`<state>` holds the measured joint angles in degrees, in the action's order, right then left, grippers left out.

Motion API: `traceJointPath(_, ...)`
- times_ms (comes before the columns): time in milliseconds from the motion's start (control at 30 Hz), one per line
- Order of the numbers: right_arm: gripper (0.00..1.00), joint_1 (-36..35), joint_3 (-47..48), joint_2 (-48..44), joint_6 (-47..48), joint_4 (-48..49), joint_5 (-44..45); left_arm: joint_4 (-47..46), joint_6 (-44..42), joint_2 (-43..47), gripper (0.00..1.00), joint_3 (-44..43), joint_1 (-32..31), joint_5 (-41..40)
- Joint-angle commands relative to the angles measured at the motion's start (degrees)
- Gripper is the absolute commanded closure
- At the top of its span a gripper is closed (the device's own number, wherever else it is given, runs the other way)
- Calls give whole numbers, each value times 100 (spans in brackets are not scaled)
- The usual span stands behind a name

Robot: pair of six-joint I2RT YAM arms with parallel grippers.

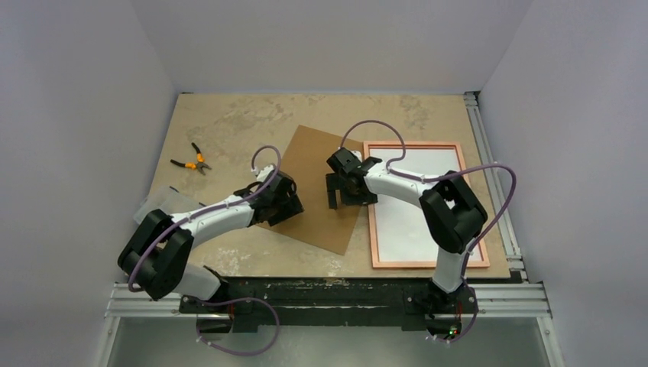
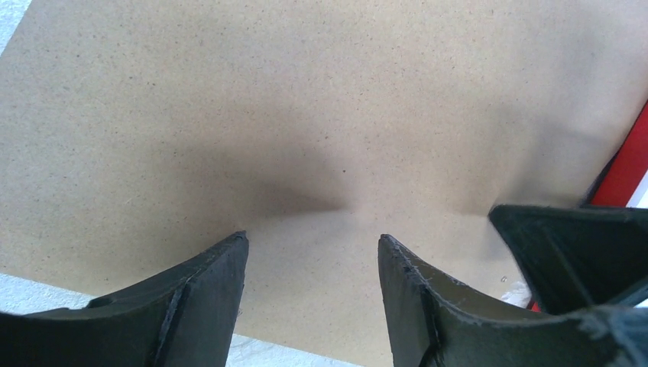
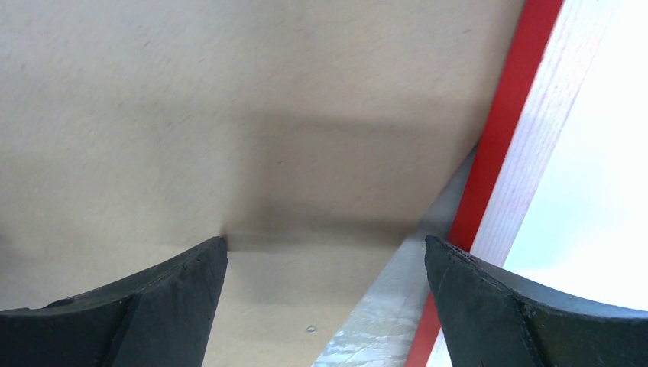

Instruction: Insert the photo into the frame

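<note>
Left gripper point(image 2: 313, 241): open, over board point(image 2: 306, 115) | right gripper point(image 3: 325, 241): open, at board edge beside frame point(image 1: 372, 229) | photo point(image 1: 405, 233): seemingly white side up inside frame | handling: light, limp, creasable; lift by a free corner; frame stiff, pane fragile.

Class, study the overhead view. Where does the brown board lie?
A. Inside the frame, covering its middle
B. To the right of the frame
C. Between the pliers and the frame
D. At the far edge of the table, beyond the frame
C: the brown board lies mid-table, with the pliers to its left and the frame to its right.
</note>
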<state>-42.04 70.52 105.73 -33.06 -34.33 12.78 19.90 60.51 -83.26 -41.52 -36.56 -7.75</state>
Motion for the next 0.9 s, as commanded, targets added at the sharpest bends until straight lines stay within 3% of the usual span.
traceJointPath(0,2,311,273,-29,86,-152,151,1130,273,-227,37,976,-73,421)
traceJointPath(167,2,387,481,136,116,-208,152,841,408,243,37,1281,-154,579)
traceJointPath(367,2,461,657,392,97,-205,97,1423,1,1225,15,773,-7,294)
traceJointPath(567,2,521,890,593,220,-52,-122,1701,-822,1745,6,272,1054,518)
traceJointPath(867,2,520,1213,776,480,-48,-387,1938,-1538,1202,3,-45,2230,228)
